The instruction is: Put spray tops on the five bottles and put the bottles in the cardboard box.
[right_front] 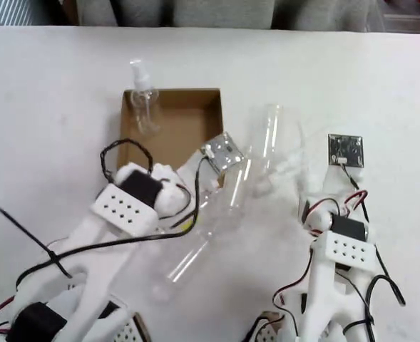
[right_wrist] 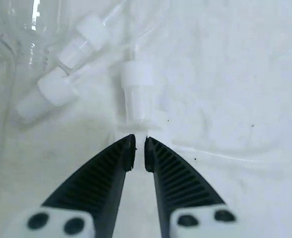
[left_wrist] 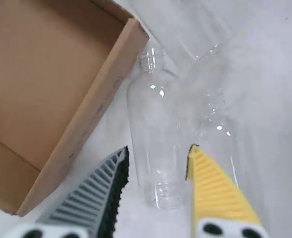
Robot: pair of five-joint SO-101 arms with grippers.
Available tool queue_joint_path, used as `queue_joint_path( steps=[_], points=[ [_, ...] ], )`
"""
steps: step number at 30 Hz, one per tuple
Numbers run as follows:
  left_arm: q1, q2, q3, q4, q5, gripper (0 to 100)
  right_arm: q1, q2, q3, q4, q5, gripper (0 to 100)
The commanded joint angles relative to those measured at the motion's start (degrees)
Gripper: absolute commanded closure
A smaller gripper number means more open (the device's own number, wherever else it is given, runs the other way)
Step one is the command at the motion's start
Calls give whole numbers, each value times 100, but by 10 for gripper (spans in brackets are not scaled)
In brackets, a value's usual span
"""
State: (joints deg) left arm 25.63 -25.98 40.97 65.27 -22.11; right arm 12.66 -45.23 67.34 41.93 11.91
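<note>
Counter point(right_front: 45, 85), white, carrying all items. Item 1: cardboard box point(right_front: 185, 91), open-topped, in the middle of the counter, ahead of my left arm. Item 2: capped bottle point(right_front: 144, 103), clear, spray top already fitted, inside the box at its far left corner and apparently upright. Item 3: open bottle point(left_wrist: 153, 124), clear, uncapped, lying on the counter just beside the box's outer wall with its bare threaded neck pointing away from my left wrist. Item 4: second loose bottle point(left_wrist: 220, 134), clear, lying alongside the open bottle on the side away from the box; further clear plastic lies beyond both, and I cannot count it surely. Item 5: my left gripper point(left_wrist: 158, 151), grey finger and yellow finger spread wide, one to each side of the open bottle's lower body; contact with the plastic cannot be confirmed. Item 6: nearest spray top point(right_wrist: 137, 94), white, lying on the counter in line with my right gripper point(right_wrist: 139, 146), its near end right at the fingertips. The black fingers of that gripper are drawn almost together, a thin slit between them; I cannot tell whether they pinch anything. Item 7: two more spray tops point(right_wrist: 81, 39), white, lying side by side next to a clear bottle neck point(right_wrist: 29, 54).
</note>
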Motion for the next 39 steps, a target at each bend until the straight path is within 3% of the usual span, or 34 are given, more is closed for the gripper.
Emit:
queue_joint_path(
  steps=[1,7,16,24,34,39],
  points=[
    [92,-207,185,-536,53,773,57,-101,-44,-110,-18,978],
    [57,-207,712,-1371,53,771,57,-101,-44,-110,-18,978],
    [48,-180,897,-1767,97,770,57,-101,18,-127,-9,978],
    [84,910,835,-2338,97,770,57,-101,26,-127,-9,978],
    [92,1068,712,-2505,114,773,57,-101,35,-127,-9,978],
    [101,1543,492,-2462,527,770,57,-101,35,-127,-9,978]
  ],
)
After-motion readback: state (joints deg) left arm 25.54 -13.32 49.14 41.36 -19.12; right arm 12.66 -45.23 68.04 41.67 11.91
